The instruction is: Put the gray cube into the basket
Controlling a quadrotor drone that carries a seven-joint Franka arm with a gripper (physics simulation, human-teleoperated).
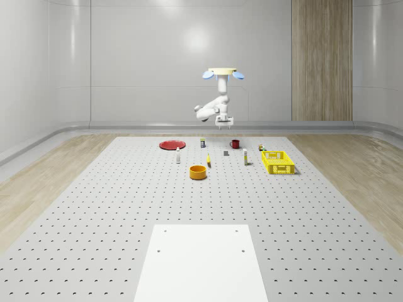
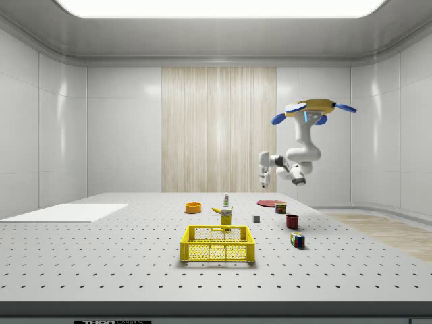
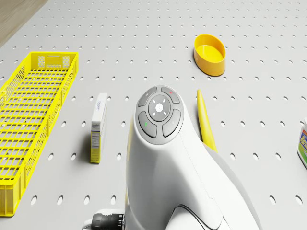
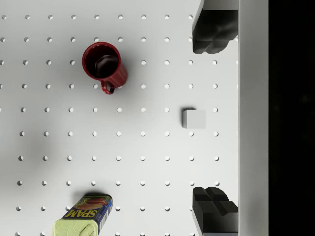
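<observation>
Whole-scene view first: the perforated gray table (image 1: 94, 207) fills the floor, with a white panel (image 1: 200, 264) lying at its near edge. Above the far part of the table the drone (image 1: 223, 73) hovers well clear of the surface, its white arm (image 1: 211, 108) folded below it and the gripper (image 1: 225, 123) pointing straight down, high over the objects. The yellow basket (image 1: 278, 162) sits on the table to the right, near a small white box (image 1: 245, 157). A red plate (image 1: 172, 145) lies far left, and an orange bowl (image 1: 198, 172) stands nearer, beside a banana (image 1: 208, 161). The red mug (image 1: 235, 144) stands far back, just beyond the gray cube (image 1: 226, 153), which rests on the table left of the basket and apart from it. From the wrist, the cube (image 4: 193, 118) lies between the two black fingers (image 4: 214, 30), which are spread wide and hold nothing; a Spam can (image 4: 84, 215) lies nearby.
</observation>
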